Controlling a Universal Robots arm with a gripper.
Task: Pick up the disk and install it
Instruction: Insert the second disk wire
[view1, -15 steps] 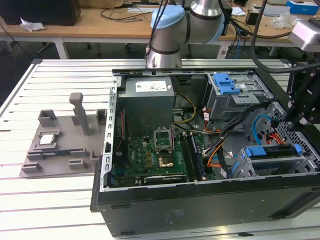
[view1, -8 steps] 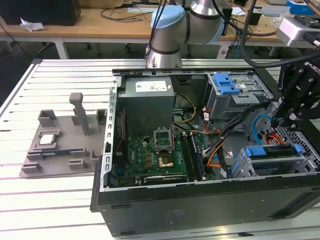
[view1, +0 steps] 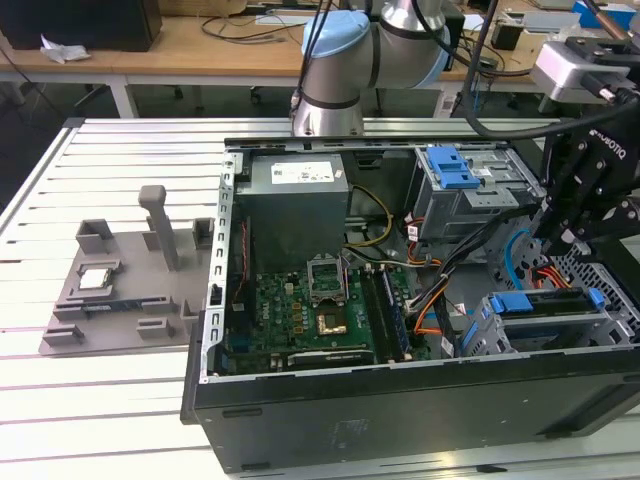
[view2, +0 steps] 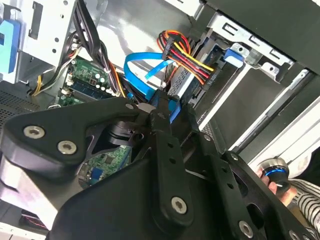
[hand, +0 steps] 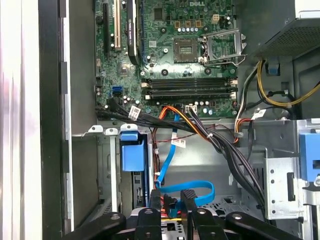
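gripper (view1: 552, 232) down inside the open computer case (view1: 400, 400) at the exterior view's right | fingers (hand: 186, 202) nearly together around the blue cable connector (hand: 170, 202), grip itself unclear | disk (view1: 555, 305) sits in the drive cage (view1: 500, 335) at the case's near right, blue rails showing | motherboard (view1: 300, 315) to the left

White lettering stands on the gripper (view1: 560, 235); a printed label on the power supply (view1: 305, 172).
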